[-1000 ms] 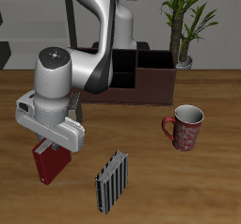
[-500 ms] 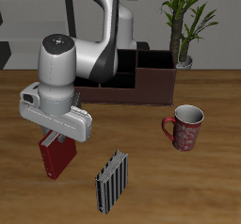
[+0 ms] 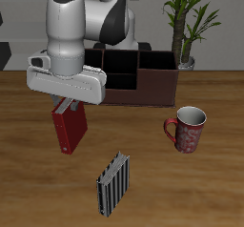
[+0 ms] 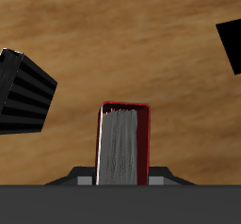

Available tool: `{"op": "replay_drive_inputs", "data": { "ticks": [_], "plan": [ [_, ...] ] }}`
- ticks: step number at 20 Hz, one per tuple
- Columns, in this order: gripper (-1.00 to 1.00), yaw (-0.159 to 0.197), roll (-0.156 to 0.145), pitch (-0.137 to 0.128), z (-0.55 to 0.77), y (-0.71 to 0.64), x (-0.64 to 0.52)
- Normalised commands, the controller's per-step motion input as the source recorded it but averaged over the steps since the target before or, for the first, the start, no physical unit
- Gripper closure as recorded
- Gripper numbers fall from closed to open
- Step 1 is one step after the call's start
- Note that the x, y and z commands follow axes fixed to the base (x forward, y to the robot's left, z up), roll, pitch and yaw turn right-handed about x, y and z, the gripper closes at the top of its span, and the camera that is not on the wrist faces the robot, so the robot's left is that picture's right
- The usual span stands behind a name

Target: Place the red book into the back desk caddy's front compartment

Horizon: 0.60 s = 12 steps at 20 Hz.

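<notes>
A: Exterior view: high, in front of the table, facing back toward the robot base. Takes in arm, gripper (image 3: 69, 108), back desk caddy (image 3: 143, 81), mug (image 3: 188, 128).

B: Wrist view: rides on the hand, looks straight down past it, close in, turned half a turn.

A: Shared ground?

B: Red book (image 4: 123, 143) under the hand, striped book (image 4: 23, 92) beside it, bare wood.

bare table between red book (image 3: 70, 128) and back desk caddy (image 3: 143, 80) (striped book (image 3: 111, 184) nearer front).
</notes>
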Motion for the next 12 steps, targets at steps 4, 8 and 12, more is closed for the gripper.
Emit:
{"op": "replay_drive_inputs", "data": {
  "ticks": [4, 8, 12],
  "plan": [
    [1.0, 0.156, 0.015, -0.079, 0.76, 0.09, -0.42],
    [1.0, 0.134, 0.046, -0.079, 0.67, 0.29, -0.5],
    [1.0, 0.103, 0.032, -0.036, 0.44, 0.24, -0.48]
  ]
}}
